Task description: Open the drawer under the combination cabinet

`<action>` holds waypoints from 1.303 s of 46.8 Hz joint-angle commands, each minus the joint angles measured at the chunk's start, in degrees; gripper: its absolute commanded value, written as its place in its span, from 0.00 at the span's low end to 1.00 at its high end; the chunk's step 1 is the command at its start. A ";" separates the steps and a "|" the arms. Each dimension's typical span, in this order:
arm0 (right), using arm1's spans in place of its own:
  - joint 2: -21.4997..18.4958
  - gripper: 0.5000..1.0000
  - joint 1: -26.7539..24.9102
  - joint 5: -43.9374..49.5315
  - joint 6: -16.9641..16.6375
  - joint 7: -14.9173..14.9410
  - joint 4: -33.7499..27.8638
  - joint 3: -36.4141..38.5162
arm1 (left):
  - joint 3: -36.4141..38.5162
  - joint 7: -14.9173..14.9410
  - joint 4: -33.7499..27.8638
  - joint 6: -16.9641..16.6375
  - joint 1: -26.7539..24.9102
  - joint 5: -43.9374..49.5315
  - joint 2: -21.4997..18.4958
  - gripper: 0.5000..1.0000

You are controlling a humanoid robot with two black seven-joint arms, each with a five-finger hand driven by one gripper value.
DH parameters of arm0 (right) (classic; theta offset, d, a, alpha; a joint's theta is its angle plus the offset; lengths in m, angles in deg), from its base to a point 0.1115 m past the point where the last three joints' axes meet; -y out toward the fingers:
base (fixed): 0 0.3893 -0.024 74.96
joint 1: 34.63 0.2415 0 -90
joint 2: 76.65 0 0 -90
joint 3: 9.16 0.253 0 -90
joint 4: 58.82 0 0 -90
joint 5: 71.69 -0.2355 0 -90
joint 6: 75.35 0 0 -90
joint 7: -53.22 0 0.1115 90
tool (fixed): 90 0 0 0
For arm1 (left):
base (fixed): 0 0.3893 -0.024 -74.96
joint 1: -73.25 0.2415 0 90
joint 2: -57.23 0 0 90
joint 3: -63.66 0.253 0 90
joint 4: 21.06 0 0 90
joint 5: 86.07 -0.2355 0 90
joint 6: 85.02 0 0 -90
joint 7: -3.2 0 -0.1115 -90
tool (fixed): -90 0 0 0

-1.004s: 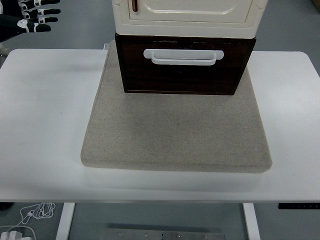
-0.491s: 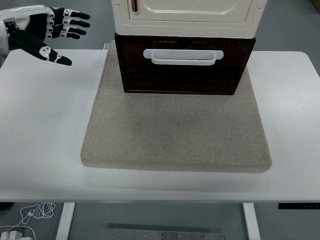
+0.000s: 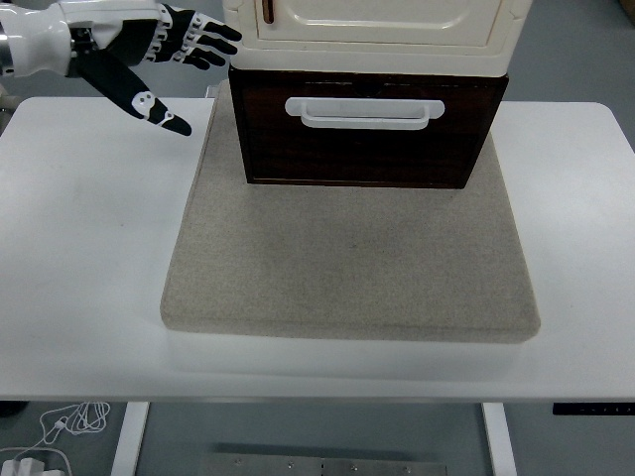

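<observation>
While the drawer (image 3: 362, 139) sits shut at the upper middle of the frame, under the cream cabinet (image 3: 372, 30) and at the far end of the grey mat (image 3: 347, 263), the left hand (image 3: 149, 55) hovers at the upper left with its fingers spread wide and holding nothing, thumb pointing down toward the table (image 3: 79, 218). It is near the cabinet's left corner but touches neither cabinet nor drawer. The right hand is not in view. The step in hand looks like the approach to the white handle (image 3: 362, 112), a wide bar across the upper part of the dark drawer front. To do it well, the hand should come lower and toward the middle of the frame, clear the cabinet's left edge, and hook its fingers behind the bar near its centre. A pull straight toward the bottom of the frame should keep the drawer from jamming; an off-centre grip may twist it or drag the whole cabinet along the mat.
</observation>
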 commanded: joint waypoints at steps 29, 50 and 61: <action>0.00 0.86 0.00 0.00 0.00 0.00 0.00 0.00 | 13.60 6.57 -2.19 0.00 -14.66 0.04 5.67 0.99; 0.00 0.86 0.00 0.00 0.00 0.00 0.00 0.00 | 19.84 10.00 13.80 0.00 -24.77 -0.04 20.08 0.96; 0.00 0.86 0.00 0.00 0.00 0.00 0.00 0.00 | 21.96 10.26 15.83 0.00 -25.91 0.04 22.72 0.96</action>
